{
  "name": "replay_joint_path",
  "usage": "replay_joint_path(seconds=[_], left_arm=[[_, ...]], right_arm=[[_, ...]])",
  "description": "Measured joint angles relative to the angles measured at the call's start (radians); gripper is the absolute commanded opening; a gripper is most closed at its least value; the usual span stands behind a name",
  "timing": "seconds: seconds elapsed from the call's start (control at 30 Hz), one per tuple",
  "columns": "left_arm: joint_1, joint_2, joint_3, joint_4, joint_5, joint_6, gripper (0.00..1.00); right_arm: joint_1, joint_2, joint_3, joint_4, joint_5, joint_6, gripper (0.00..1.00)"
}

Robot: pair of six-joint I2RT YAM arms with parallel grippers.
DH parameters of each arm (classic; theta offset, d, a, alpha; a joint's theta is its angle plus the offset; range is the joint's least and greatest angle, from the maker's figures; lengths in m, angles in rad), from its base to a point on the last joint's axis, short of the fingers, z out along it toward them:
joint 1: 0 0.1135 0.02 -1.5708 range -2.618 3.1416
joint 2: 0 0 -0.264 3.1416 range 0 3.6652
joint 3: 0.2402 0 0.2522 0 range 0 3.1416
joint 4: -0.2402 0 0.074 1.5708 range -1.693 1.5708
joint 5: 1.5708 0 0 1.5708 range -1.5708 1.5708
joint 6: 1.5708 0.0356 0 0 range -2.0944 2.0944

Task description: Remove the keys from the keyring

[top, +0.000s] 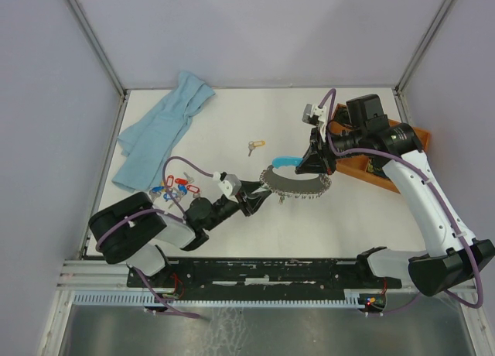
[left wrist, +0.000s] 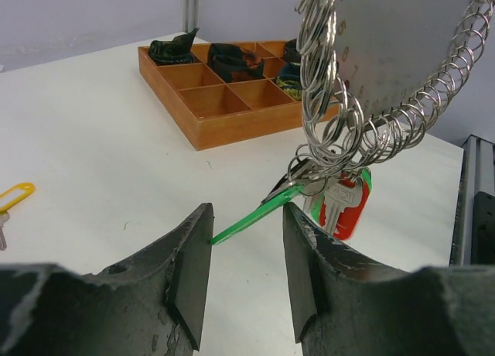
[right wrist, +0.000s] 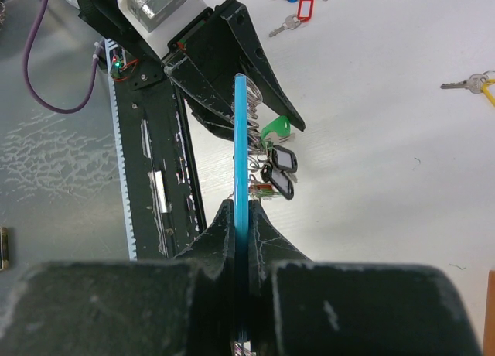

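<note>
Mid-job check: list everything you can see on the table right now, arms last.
keyring: one, silver rings with a light blue stretch, lifted mid-table
hanging keys: several, green, red and black tags, under the keyring
loose keys: several, red and blue tags, by the left arm
yellow-tagged key: one, silver, mid-table
cloth: one, light blue, far left
tray: one, brown wood, far right
left gripper: one, black, open around the green tag
right gripper: one, black, shut on the light blue stretch

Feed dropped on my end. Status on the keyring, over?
Right gripper shut on keyring at its blue stretch, ring lifted. Left gripper open, green tag between jaws, not clamped. Yellow-tagged key lies apart, nothing blocking.
</note>
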Motion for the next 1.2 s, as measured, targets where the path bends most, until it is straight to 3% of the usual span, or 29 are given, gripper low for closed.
replay_joint_path(seconds=[0.4, 0.93, 1.2], left_arm=[[0.000, -0.033, -0.004, -0.051, -0.013, 0.001, 0.50], [0.000, -0.032, -0.004, -0.053, 0.047, 0.021, 0.65], [0.000, -0.032, 0.000, -0.053, 0.066, 0.045, 0.64]], right_arm=[[0.000, 0.000, 0.000, -0.006, 0.000, 0.000, 0.01], [0.000, 0.000, 0.000, -0.006, 0.000, 0.000, 0.00], [0.000, 0.000, 0.000, -0.007, -0.008, -0.004, 0.00]])
